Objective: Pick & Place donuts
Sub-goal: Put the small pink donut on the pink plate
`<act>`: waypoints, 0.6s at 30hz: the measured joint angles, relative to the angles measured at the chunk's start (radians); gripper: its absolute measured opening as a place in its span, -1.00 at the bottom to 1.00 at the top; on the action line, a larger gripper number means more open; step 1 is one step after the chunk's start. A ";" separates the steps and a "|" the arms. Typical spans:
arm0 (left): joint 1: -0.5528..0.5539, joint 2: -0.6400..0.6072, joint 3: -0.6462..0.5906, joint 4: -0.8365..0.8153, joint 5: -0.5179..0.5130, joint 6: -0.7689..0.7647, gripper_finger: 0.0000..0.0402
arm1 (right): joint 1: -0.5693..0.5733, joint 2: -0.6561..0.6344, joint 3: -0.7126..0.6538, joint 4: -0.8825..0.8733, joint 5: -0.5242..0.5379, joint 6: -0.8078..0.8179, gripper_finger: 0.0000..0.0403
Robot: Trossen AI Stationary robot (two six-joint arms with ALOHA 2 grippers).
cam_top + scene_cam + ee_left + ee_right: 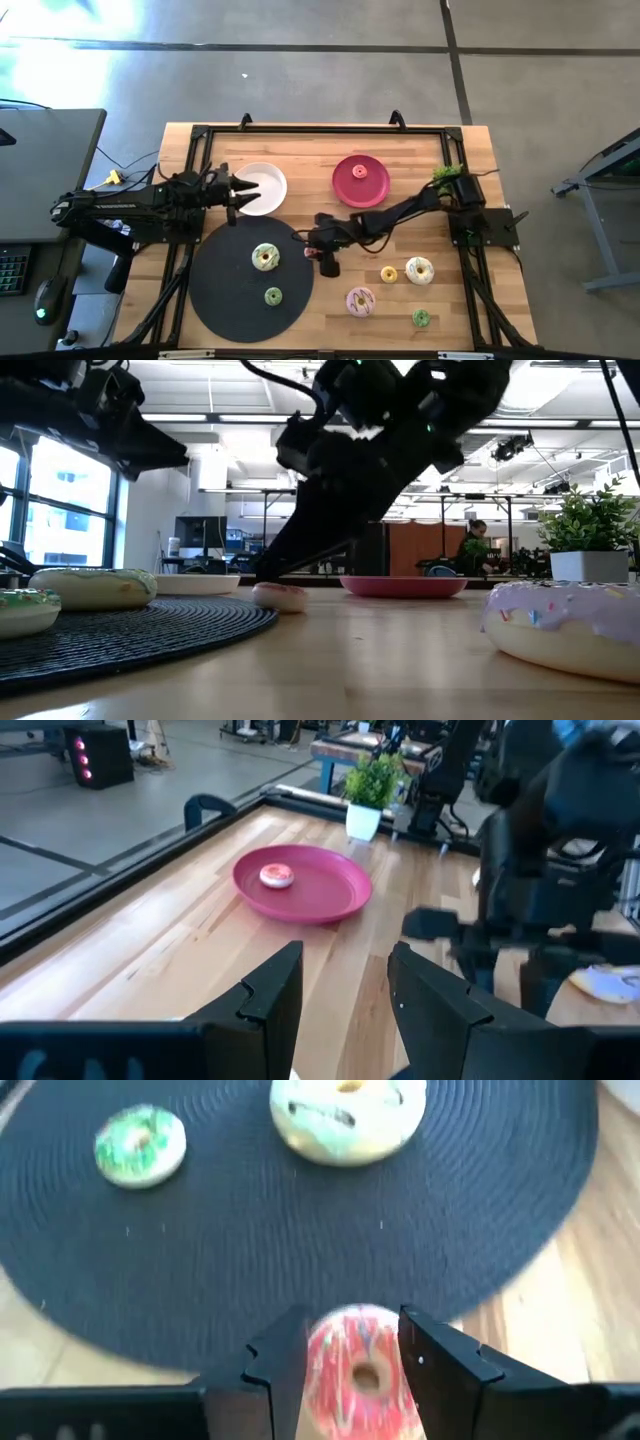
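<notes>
My right gripper (318, 250) reaches in from the table's right and is low at the right edge of the black round mat (235, 300), open around a small pink-red donut (360, 1365). My left gripper (345, 990) hovers open over the white plate (265, 188) and touches nothing. A cream donut (265, 257) and a small green one (273, 296) lie flat on the mat. One small pink donut (276, 875) lies in the red plate (345, 190). A yellow (389, 274), a white-iced (419, 271), a pink-iced (360, 300) and a green donut (421, 318) lie on the bare wood. My right gripper has the small pink-red donut between its two fingers (283, 1365), one on each side of the ring's outer rim (318, 1360). The fingers come slanting down from the table's right. The donut (280, 597) lies flat with its underside on the wood beside the mat's edge.
A potted plant (448, 175) stands near the right arm's base at the table's far right. The dark table frame (320, 128) runs along the far edge. Bare wood lies between the mat and the loose donuts on the right. People and desks show in the room beyond.
</notes>
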 joint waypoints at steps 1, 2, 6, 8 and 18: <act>0.000 0.000 0.000 -0.008 0.000 -0.001 -0.29 | 0.000 -0.007 0.005 -0.037 0.003 -0.003 -0.27; 0.000 0.000 0.000 -0.011 0.000 -0.004 -0.29 | 0.000 -0.012 0.009 -0.063 0.003 -0.005 -0.27; 0.000 0.000 0.000 -0.011 0.000 -0.023 -0.29 | 0.000 -0.013 0.006 -0.087 0.021 -0.013 -0.27; 0.000 0.000 0.000 -0.011 0.000 -0.023 -0.29 | -0.002 -0.015 -0.003 -0.094 0.040 -0.014 -0.27; 0.000 0.000 0.000 -0.011 -0.001 -0.025 -0.29 | -0.012 -0.016 -0.017 -0.128 0.051 0.027 -0.42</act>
